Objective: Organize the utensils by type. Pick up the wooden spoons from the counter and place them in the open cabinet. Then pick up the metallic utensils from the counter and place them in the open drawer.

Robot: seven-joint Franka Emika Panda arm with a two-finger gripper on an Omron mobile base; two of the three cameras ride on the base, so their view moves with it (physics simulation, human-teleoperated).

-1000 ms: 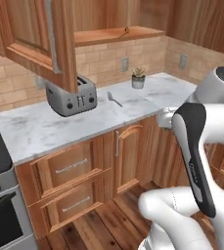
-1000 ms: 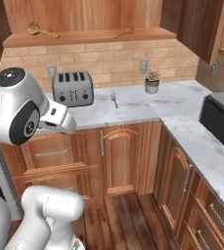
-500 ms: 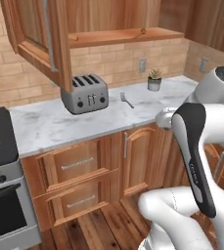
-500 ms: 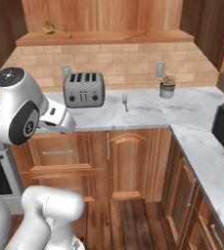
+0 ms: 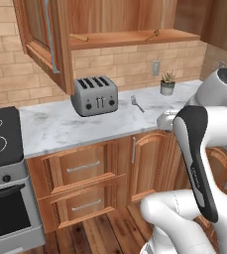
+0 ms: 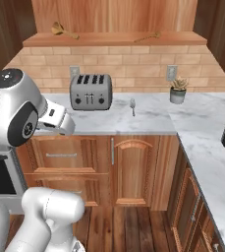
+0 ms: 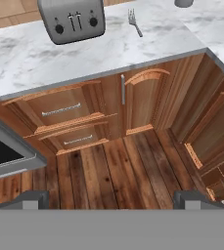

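Two wooden spoons lie on the shelf of the open cabinet (image 6: 109,39), one at the left (image 6: 62,30) and one at the right (image 6: 148,37); the left base view shows them too (image 5: 78,37) (image 5: 152,33). A silver fork (image 5: 137,103) (image 6: 132,106) (image 7: 134,22) rests on the white marble counter (image 5: 50,124), to the right of the toaster. My gripper (image 7: 111,201) is open and holds nothing. It hangs in front of the counter, over the wooden floor, looking at the lower cabinets. The open drawer is out of view.
A grey toaster (image 5: 94,95) (image 6: 90,91) stands on the counter. A small potted plant (image 6: 178,91) sits by the back wall. The cabinet door (image 5: 40,34) juts out at upper left. A stove (image 5: 1,144) is at the left. The lower drawers (image 7: 59,110) are closed.
The whole scene has slid to the right in both base views, so the base has moved. The things on the counter and shelf lie as before, and the gripper stays open.
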